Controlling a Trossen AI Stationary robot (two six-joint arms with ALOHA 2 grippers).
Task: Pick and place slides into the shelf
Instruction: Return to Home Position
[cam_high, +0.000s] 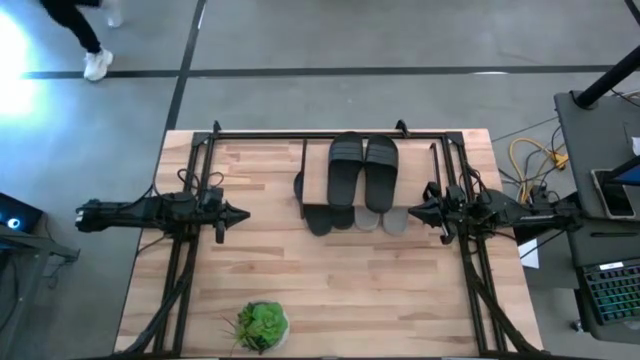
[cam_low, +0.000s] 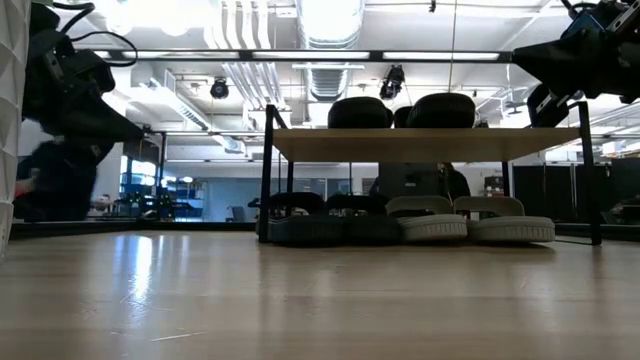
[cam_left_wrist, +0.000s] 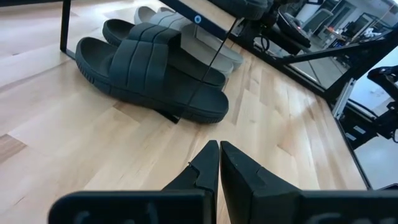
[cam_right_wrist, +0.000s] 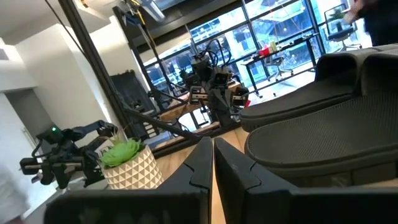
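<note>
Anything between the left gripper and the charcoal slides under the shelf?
Only bare tabletop lies between the left gripper and the charcoal slides. One thin leg of the shelf stands right beside the nearest slide.

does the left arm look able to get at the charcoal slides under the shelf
Probably yes: the left gripper, shut, faces the charcoal slides across bare tabletop. Only the shelf's top board overhead would hinder a top-down grasp. The right gripper sits beside the shelf.
</note>
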